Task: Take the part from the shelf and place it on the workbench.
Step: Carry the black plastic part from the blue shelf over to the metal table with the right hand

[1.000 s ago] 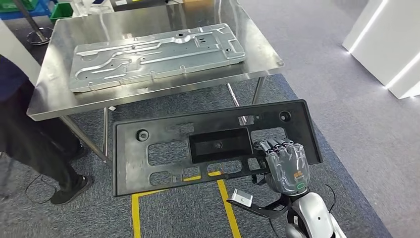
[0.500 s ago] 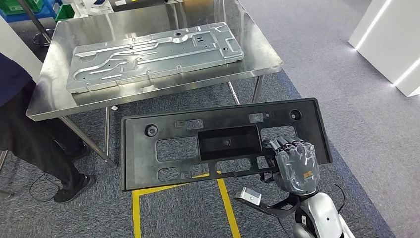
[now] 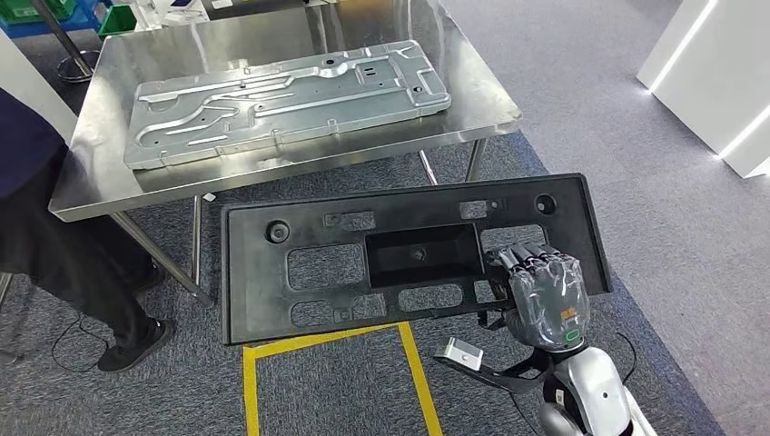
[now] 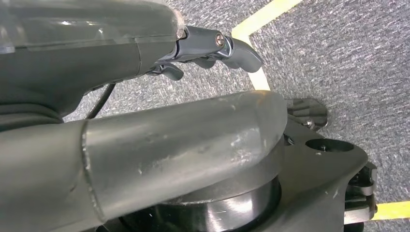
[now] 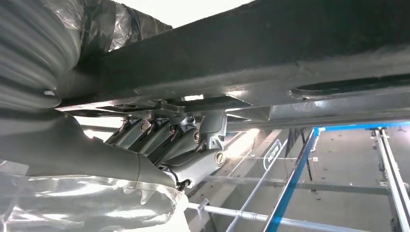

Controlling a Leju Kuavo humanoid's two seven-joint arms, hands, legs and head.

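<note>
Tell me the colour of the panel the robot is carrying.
Black. The panel, gripped by the right robot hand, shows best in the head view.

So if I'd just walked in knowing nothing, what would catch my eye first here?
Probably the big black plastic panel, full of cut-outs, carried above the carpet by the robot's right hand gripping its near edge. Beyond it stands a shiny steel workbench with a long stamped metal plate lying on it, and a person's dark trouser leg at its left.
</note>
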